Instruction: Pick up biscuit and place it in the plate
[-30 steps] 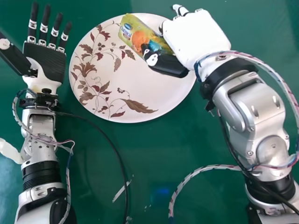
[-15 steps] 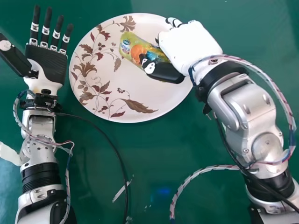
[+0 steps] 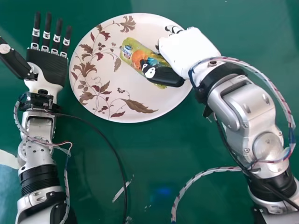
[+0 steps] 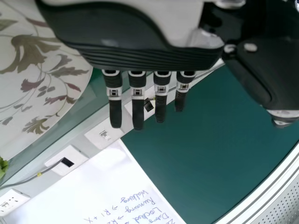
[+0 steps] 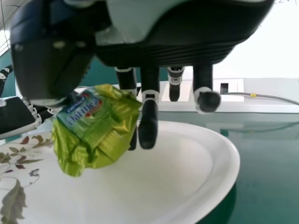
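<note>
- Fingers of right hand [image 3: 189,49]: clamped on biscuit [image 3: 132,51], which is pinched between them and thumb [image 3: 163,75].
- Fingers of left hand [image 3: 49,65]: straightened, kept slightly apart, nothing gripped. Palm is turned up, just beside plate.
- 1 biscuit, in green-yellow wrapper, is located over plate [image 3: 105,100], inside rim as seen in head view, near middle and a bit to the right. Contact with plate can't be told.
- In right wrist view wrapper is seen crinkled and tilted, fingers placed behind it, thumb against it.
- Plate is set on green table [image 3: 154,151]; white, decorated with brown and red leaves. Its right rim is partly covered by right hand.
- 1 black cable [image 3: 112,144] is draped beside left arm [image 3: 37,154]; 1 pale scrap [image 3: 122,191] is seen near it on table.
- In left wrist view, 1 white sheet [image 4: 107,186] with handwriting is shown, with white sockets [image 4: 70,158] alongside.
</note>
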